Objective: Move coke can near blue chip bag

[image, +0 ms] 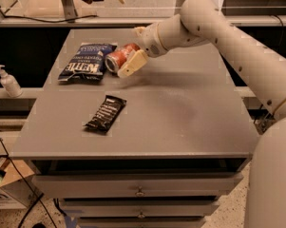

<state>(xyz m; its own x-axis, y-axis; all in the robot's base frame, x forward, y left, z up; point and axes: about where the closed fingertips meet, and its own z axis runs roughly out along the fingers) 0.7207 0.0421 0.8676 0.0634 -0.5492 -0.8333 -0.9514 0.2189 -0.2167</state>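
The coke can (117, 58) is red with a silver end and lies on its side by my gripper (127, 59), right beside the blue chip bag. The blue chip bag (85, 61) is dark navy with white lettering and lies flat at the table's far left. My gripper is open at the can, cream fingers (132, 64) along its near side, low over the table. The arm reaches in from the upper right.
A narrow black snack wrapper (106, 113) lies on the grey table (180, 118) left of centre. A white pump bottle (8, 81) stands on a shelf to the left. Drawers (140, 186) sit below the front edge.
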